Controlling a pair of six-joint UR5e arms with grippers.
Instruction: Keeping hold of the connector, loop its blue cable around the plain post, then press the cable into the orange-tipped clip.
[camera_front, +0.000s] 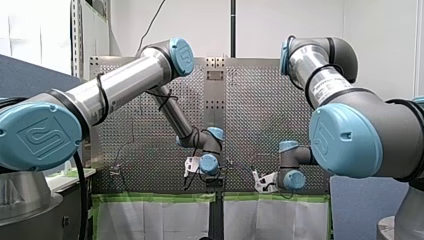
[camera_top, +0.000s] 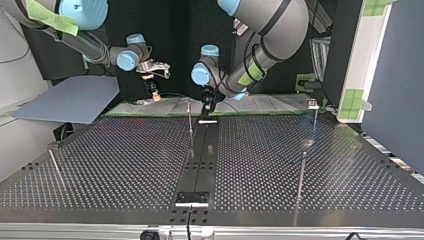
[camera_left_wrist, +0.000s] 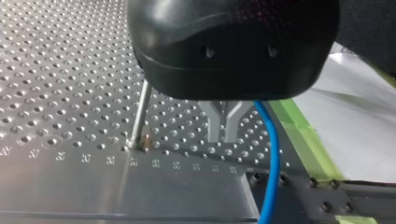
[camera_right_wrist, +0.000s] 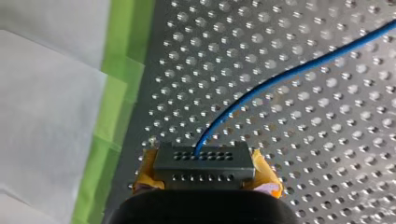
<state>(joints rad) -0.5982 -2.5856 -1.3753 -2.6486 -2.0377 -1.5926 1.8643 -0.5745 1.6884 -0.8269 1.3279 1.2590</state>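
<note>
My right gripper (camera_right_wrist: 206, 173) pinches the connector (camera_right_wrist: 204, 157) between yellow pads (camera_right_wrist: 145, 171) near the table (camera_right_wrist: 327, 154) edge. The connector's long axis spans pad to pad, and its face points ahead, where the cable (camera_right_wrist: 280, 77) leaves and curves away. My left gripper (camera_left_wrist: 223, 134) has its jaws pressed together, with the post (camera_left_wrist: 141, 114) just beside.

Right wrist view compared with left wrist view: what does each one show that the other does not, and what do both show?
Only the right wrist view: the connector clamped between my right hand's yellow pads. Only the left wrist view: the plain post standing beside my left hand's closed metal fingers. Both: the blue cable, the perforated table and green tape.
</note>
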